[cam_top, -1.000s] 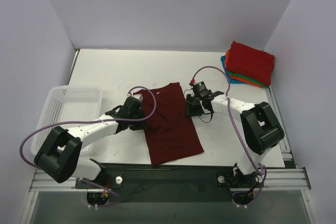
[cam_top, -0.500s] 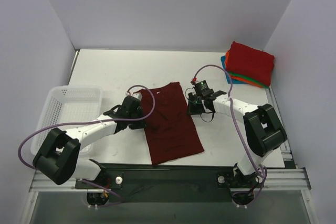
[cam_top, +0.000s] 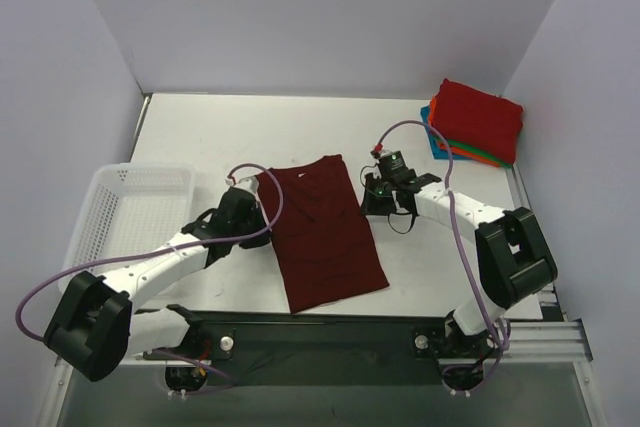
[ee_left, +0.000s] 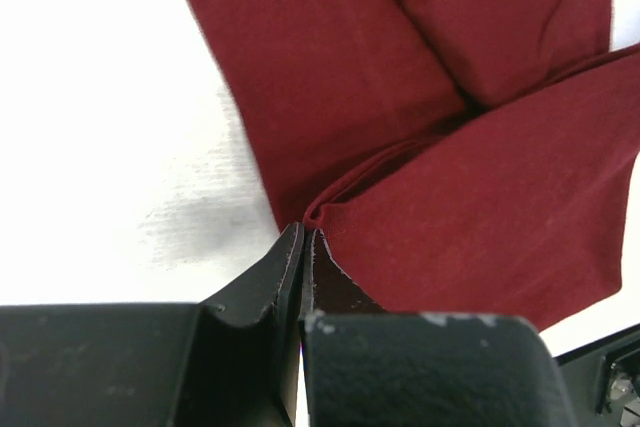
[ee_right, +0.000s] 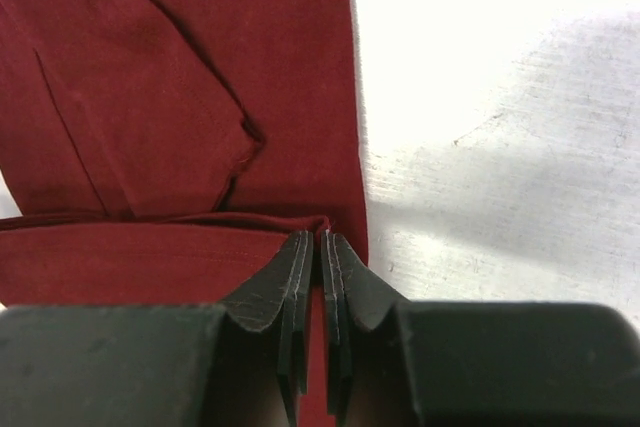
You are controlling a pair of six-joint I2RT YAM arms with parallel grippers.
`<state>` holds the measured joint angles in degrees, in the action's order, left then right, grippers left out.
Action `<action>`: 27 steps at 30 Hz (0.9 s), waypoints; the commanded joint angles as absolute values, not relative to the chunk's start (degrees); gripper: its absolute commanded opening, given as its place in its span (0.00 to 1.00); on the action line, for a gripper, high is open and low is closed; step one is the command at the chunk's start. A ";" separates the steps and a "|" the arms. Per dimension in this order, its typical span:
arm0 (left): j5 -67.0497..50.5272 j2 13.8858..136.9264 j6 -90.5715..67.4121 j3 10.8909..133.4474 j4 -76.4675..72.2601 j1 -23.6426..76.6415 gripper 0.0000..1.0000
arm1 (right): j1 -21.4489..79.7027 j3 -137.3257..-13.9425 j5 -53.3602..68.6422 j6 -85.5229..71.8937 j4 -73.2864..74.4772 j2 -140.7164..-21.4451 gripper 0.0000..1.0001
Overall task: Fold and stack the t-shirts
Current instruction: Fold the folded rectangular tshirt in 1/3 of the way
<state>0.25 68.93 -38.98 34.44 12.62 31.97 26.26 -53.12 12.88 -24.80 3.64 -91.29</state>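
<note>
A dark maroon t-shirt lies flat and lengthwise in the middle of the table, folded into a long strip. My left gripper is at its left edge, and the left wrist view shows the gripper shut on a pinched fold of the maroon cloth. My right gripper is at the shirt's right edge; in the right wrist view it is shut on the cloth's edge. A stack of folded t-shirts, red on top with orange, green and blue beneath, sits at the back right corner.
A white mesh basket stands at the table's left side, just behind my left arm. The grey side walls close in on both sides. A black rail runs along the near edge.
Both grippers have closed on the maroon shirt's side edges. The left one has drawn slightly left and the right one slightly right, pulling the upper part of the shirt a little wider.
</note>
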 commanded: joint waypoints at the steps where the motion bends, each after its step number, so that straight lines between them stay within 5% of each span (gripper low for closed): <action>1: 2.28 67.06 -39.73 33.66 10.55 31.38 0.00 | 25.75 -52.38 11.69 -24.61 3.87 -89.47 0.05; 9: 2.90 70.40 -39.55 33.39 9.49 30.41 0.00 | 25.40 -54.93 12.22 -24.96 3.87 -93.25 0.06; 11: 2.90 71.28 -38.94 33.75 9.40 30.32 0.09 | 25.23 -55.54 11.95 -25.14 4.04 -94.13 0.14; 13: 2.55 71.02 -38.50 34.45 9.40 29.97 0.30 | 25.31 -56.24 11.43 -25.14 4.39 -94.22 0.29; 16: 2.37 69.18 -38.15 35.59 10.28 29.53 0.50 | 25.40 -57.74 9.93 -24.87 5.79 -93.52 0.38; 27: 0.00 63.90 -39.73 39.72 15.29 29.44 0.55 | 30.58 -75.56 11.25 -21.80 10.19 -103.43 0.41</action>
<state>1.02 65.69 -39.38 36.77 13.78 29.80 28.75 -70.57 10.81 -23.79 7.33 -98.63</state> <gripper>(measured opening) 0.547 0.414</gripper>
